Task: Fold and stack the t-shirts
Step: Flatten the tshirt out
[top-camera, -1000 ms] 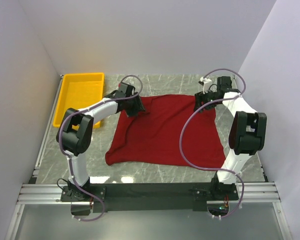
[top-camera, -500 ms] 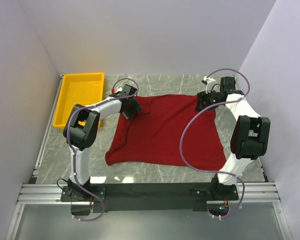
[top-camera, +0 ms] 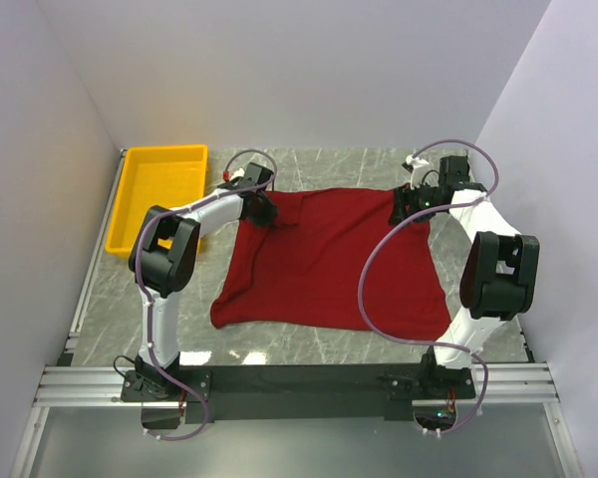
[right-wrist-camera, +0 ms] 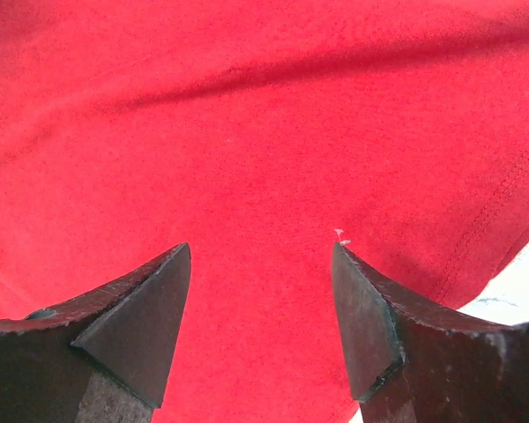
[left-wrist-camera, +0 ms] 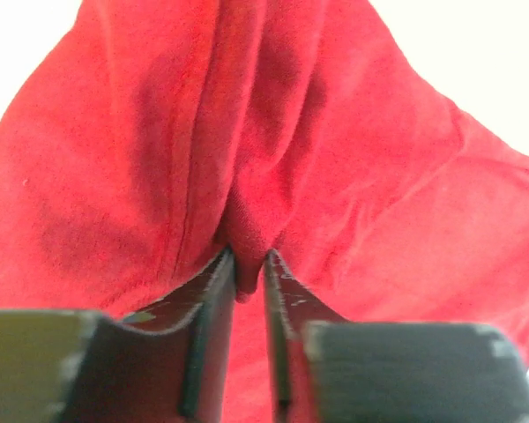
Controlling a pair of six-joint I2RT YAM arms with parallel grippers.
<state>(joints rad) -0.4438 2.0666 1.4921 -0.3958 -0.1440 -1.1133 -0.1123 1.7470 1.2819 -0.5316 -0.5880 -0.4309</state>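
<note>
The dark red t-shirt [top-camera: 329, 264] lies spread flat on the marble table in the top view. At its far left corner, my left gripper [top-camera: 266, 211] has its jaws nearly together. In the left wrist view a raised fold of the t-shirt [left-wrist-camera: 353, 176] is pinched between the fingertips of the left gripper [left-wrist-camera: 249, 264]. My right gripper [top-camera: 407, 206] hovers at the far right corner of the cloth. Seen from the right wrist, the right gripper [right-wrist-camera: 261, 251] is open, with flat t-shirt [right-wrist-camera: 247, 106] cloth under it and nothing between the fingers.
A yellow plastic tray [top-camera: 154, 184] stands at the far left of the table, just left of the left arm. White walls close in the back and both sides. Bare marble [top-camera: 309, 344] shows between the shirt's near hem and the arm bases.
The left gripper has slid to the shirt's far left corner and closed on a fold of cloth. The right gripper has shifted slightly to the right and stays open.
</note>
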